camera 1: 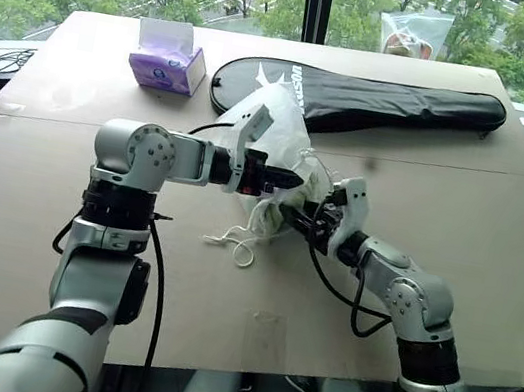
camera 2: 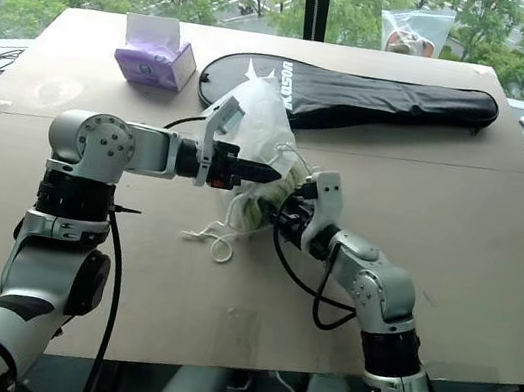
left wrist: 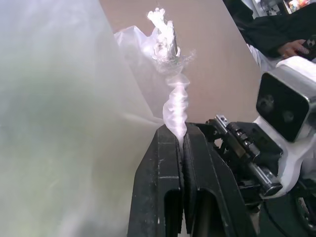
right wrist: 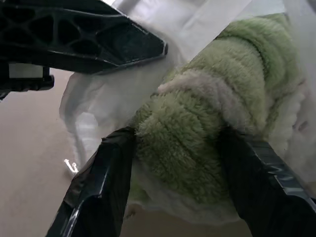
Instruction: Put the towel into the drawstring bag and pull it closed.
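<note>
- Because the left gripper (left wrist: 181,136) has its fingers pressed together on a twisted pinch of the drawstring bag (camera 1: 276,143) fabric, the sack's mouth edge is held up at that one point while the rest lies on the table (camera 1: 497,248); a slip of the thin cloth would drop the mouth shut.
- Right gripper (right wrist: 177,148): fingers spread to either side of the towel (right wrist: 207,128), touching its pile. Whether they grip it or merely flank it cannot be told.
- Towel: light green, bunched at the bag's near lower opening, just right of the hanging white cords (camera 1: 238,243). Part lies against the fabric; how far inside it sits is unclear.
- Risk: pulling the right gripper away could drag the towel out, since the terry catches on the finger pads.
- Risk: the loose cords could snag on either gripper.
- Orientation: the bag's long axis runs from the near mouth to the far end, tilted up and leftward, its closed end toward the black racket cover (camera 1: 400,104).
</note>
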Action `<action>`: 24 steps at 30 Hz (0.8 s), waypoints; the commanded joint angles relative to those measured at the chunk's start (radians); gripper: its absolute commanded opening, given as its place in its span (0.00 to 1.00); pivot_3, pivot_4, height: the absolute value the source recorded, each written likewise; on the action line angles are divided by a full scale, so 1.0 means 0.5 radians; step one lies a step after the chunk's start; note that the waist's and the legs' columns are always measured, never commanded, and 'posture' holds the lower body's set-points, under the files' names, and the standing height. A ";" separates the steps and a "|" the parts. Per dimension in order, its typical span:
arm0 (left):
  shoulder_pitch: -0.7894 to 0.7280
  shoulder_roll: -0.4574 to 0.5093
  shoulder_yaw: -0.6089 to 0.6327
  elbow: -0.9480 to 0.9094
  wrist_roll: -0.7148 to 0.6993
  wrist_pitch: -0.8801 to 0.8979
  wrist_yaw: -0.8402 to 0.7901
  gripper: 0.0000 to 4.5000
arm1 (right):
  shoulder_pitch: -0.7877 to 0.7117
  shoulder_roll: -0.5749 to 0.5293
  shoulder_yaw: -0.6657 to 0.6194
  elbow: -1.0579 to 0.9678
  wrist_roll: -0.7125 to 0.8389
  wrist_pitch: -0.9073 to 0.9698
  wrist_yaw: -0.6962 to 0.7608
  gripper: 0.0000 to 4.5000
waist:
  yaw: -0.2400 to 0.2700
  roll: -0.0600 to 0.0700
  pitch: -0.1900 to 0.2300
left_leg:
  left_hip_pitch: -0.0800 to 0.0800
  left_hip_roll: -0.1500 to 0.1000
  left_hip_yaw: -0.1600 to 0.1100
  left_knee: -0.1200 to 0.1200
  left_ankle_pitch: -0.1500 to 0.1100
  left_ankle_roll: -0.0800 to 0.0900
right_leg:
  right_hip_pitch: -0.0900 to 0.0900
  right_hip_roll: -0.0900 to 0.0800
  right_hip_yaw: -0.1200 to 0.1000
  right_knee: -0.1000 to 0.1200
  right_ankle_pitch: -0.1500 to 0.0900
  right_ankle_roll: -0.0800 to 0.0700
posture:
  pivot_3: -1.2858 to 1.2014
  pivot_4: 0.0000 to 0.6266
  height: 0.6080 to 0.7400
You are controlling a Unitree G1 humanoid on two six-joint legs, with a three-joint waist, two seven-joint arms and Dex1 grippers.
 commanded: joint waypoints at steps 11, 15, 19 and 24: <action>-0.048 0.313 -0.443 -0.053 0.301 -0.572 -0.389 0.00 | -0.012 -0.161 0.137 0.099 -0.231 -0.598 0.562 0.39 | 0.015 -0.006 0.005 | -0.002 -0.004 0.000 0.000 0.001 -0.001 | -0.001 -0.001 -0.001 -0.002 0.000 0.000 | 0.52 0.24 1.00; -0.095 0.414 -0.631 0.021 0.518 -0.938 -0.599 0.00 | 0.177 -0.550 0.122 -0.411 -0.300 -0.438 0.570 0.69 | 0.008 -0.005 0.008 | -0.005 -0.008 0.000 -0.002 0.000 0.000 | -0.004 -0.005 0.004 -0.005 0.000 0.000 | 0.52 0.24 1.00; -0.119 0.441 -0.731 0.184 0.761 -1.408 -0.751 0.00 | 0.016 -0.629 0.062 -0.211 -0.537 -0.405 0.321 0.69 | -0.006 -0.005 0.009 | -0.006 -0.001 0.000 -0.003 0.000 -0.001 | -0.008 -0.003 0.002 -0.005 -0.001 -0.002 | 0.52 0.24 1.00; -0.131 0.499 -0.756 0.376 0.988 -1.853 -0.910 0.00 | -0.350 -0.423 -0.001 0.527 -0.589 -0.582 0.298 0.69 | -0.001 -0.007 0.010 | -0.006 0.003 0.000 -0.001 0.002 -0.004 | -0.009 -0.004 -0.006 -0.004 -0.004 -0.010 | 0.52 0.24 1.00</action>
